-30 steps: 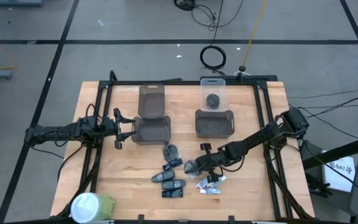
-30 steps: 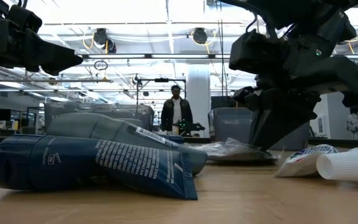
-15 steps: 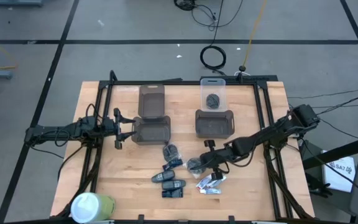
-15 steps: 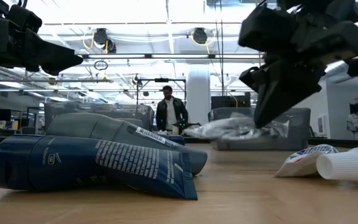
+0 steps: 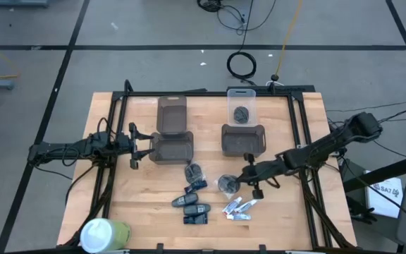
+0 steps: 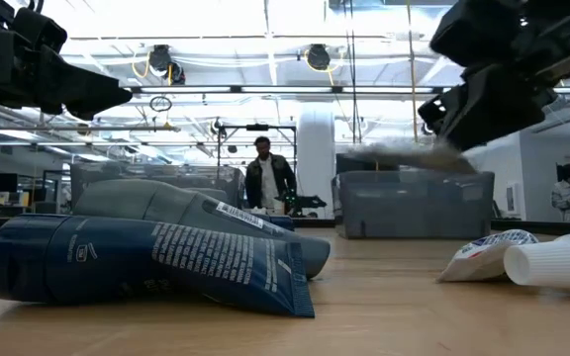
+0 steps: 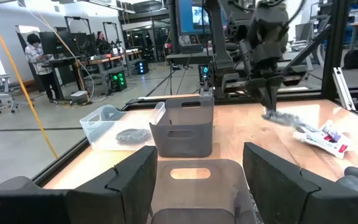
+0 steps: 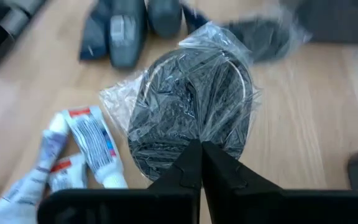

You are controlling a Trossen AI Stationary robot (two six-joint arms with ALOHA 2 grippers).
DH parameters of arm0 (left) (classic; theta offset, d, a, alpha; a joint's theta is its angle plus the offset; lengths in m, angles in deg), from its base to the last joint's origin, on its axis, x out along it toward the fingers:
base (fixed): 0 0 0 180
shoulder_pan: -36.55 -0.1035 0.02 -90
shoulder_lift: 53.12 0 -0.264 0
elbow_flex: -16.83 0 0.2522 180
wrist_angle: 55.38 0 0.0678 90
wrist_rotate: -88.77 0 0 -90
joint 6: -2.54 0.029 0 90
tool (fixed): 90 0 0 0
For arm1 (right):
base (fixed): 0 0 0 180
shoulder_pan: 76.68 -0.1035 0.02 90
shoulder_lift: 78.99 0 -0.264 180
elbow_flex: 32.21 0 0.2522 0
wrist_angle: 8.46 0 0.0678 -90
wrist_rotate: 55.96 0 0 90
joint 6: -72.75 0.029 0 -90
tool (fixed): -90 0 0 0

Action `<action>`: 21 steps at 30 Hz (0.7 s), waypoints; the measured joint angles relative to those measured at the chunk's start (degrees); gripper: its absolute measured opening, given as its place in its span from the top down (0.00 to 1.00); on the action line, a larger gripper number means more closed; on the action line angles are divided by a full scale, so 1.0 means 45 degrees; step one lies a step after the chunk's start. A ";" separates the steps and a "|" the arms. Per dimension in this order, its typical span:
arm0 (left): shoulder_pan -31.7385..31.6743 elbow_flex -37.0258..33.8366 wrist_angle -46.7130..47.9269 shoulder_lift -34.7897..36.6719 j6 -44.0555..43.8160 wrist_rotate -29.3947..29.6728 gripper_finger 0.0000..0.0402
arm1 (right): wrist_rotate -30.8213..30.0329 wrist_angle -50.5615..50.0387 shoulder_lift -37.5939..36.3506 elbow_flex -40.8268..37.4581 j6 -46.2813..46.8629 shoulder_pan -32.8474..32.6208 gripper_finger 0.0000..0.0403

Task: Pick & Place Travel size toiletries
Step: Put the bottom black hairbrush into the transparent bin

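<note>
Seen from above, the right end effector [image 5: 237, 181] is clamped on a clear plastic packet holding a dark grey round lump [image 5: 225, 185], lifted over the middle of the pale wooden surface [image 5: 287, 219]. Little white tubes with blue and red marks [image 5: 238, 209] and dark oblong pieces with blue accents [image 5: 192, 204] are spread just beside it. The left end effector [image 5: 134, 147] is parked, fingers apart, at a grey plastic bin [image 5: 170, 147].

At surface level, the packet [image 6: 404, 153] is shown hanging clear of the wood, with a dark blue tube [image 6: 146, 263] lying in front.

From the left wrist, the packet [image 7: 283, 117] is seen dangling to the right of a second grey bin [image 7: 183, 128].

From the right wrist, the closed fingertips [image 8: 188, 163] are seen pinching the packet's wrap [image 8: 191, 106].
</note>
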 joint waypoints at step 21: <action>0.0002 0.0005 -0.0053 -0.0005 0.0000 0.0000 0.42 | 0.1343 0.6812 -0.4171 -0.5156 -0.0082 0.0000 1.00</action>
